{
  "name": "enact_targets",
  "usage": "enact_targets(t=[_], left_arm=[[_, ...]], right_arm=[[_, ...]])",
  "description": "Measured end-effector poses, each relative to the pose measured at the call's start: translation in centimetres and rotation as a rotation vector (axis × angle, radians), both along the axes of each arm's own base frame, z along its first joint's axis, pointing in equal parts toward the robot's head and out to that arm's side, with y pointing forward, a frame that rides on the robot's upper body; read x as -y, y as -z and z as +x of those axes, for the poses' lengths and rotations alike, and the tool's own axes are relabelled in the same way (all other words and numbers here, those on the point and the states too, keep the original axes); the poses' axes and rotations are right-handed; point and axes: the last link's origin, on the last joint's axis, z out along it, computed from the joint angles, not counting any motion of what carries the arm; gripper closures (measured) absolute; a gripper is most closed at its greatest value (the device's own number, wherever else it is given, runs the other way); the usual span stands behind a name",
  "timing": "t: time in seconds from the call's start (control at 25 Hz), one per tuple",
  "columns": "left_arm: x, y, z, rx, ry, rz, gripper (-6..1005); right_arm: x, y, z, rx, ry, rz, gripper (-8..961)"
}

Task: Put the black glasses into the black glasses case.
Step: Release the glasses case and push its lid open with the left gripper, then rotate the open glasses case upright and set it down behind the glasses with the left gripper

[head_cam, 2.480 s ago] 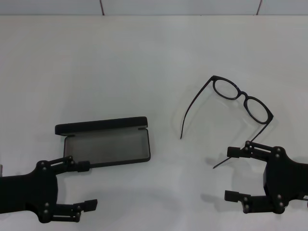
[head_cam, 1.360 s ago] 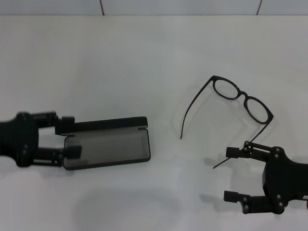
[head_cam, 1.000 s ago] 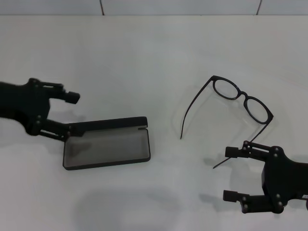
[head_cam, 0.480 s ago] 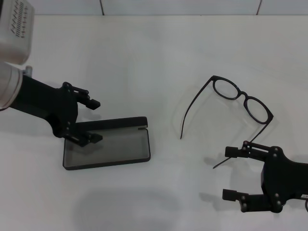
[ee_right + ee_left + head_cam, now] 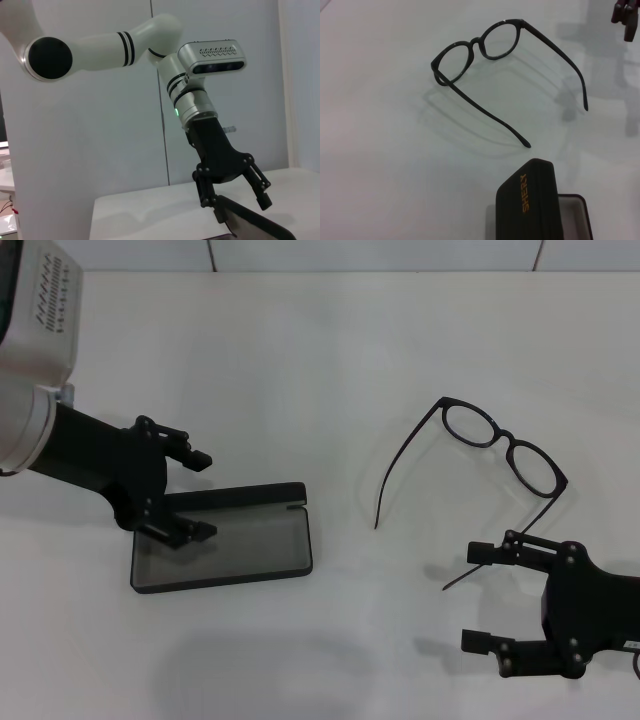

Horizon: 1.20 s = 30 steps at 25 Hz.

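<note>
Left gripper (image 5: 194, 494) hovering wide open over raised lid of flat black glasses case (image 5: 225, 545). Thin black-framed glasses (image 5: 505, 445) lying unfolded toward white desk's (image 5: 300, 350) right side. Right gripper (image 5: 488, 598) waiting open by near edge.

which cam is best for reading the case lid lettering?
Left wrist view: the black glasses case shows its lid's outer face with orange "SHERY". The head view shows the case open from above, grey lining up, lettering hidden. The right wrist view catches only a dark edge of it.
</note>
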Motion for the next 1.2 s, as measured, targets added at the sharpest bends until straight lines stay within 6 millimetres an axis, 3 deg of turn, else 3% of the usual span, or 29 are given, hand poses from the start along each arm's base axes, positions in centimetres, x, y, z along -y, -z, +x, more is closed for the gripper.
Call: enact_targets(t=[0.4, 0.64, 1.08, 1.2], left_arm=[[0.43, 0.51, -0.66, -0.016, 0.051, -0.002, 265], [0.5, 0.56, -0.73, -0.033, 0.058, 0.01, 497], [0.42, 0.77, -0.59, -0.027, 0.061, 0.018, 705], [0.43, 0.76, -0.54, -0.024, 0.062, 0.018, 708]], right_arm=[[-0.03, 0.16, 0.06, 0.003, 0.008, -0.003, 127], [0.03, 0.17, 0.1, 0.003, 0.011, -0.004, 128], [0.06, 0.19, 0.13, 0.003, 0.018, -0.011, 130], [0.05, 0.18, 0.13, 0.003, 0.019, -0.01, 131]])
